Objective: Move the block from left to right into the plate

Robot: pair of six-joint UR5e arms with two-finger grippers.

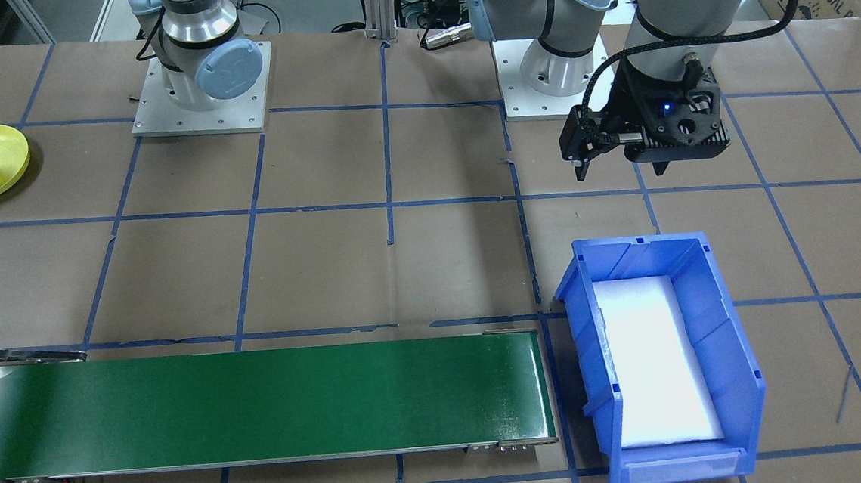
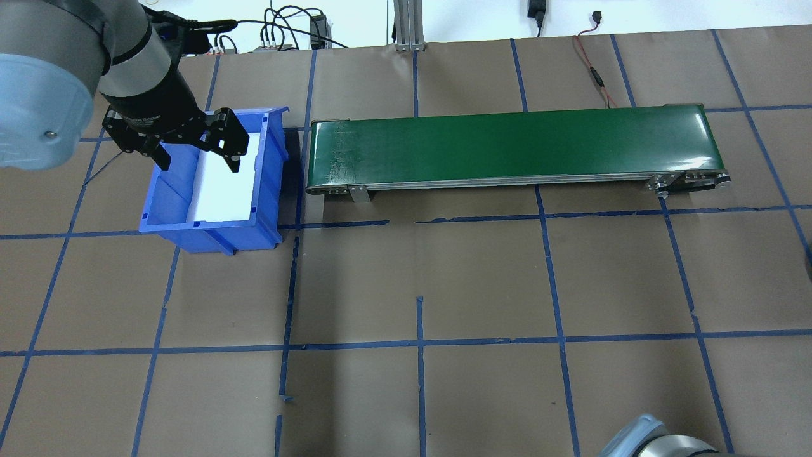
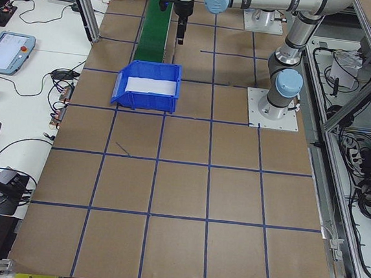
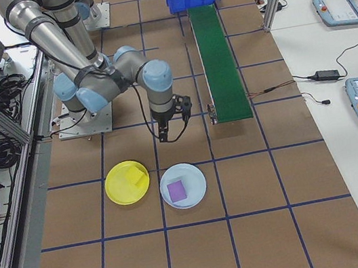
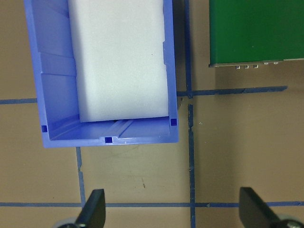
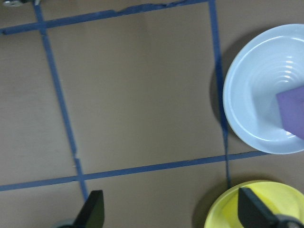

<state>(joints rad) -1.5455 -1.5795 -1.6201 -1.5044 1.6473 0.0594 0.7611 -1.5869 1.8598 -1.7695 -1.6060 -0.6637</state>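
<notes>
The yellow plate (image 4: 127, 182) lies on the paper-covered table (image 2: 482, 279) with a yellow block (image 4: 134, 174) inside it, toward its 1 o'clock rim in the right-side view; the front view shows the same block resting in the plate's middle. Just beside it at 3 o'clock sits a pale blue plate (image 4: 183, 185) holding a purple block (image 4: 176, 189). In the overhead view the blue bin (image 2: 216, 181) stands at about 9 o'clock from the green conveyor belt (image 2: 514, 146), close to the belt's end but apart from it, and holds only a white liner (image 2: 227, 184) on its floor. The left gripper (image 2: 195, 154) hangs over the bin's 12 o'clock end, pointing down, its jaws spread wide with nothing between them. The right gripper (image 4: 173, 129) hovers above bare table at roughly 12 o'clock from the two plates, also pointing down; its wrist camera shows both fingertips (image 6: 92, 211) far apart, jaws wide and empty, with the two plates at the view's 3 to 5 o'clock side
</notes>
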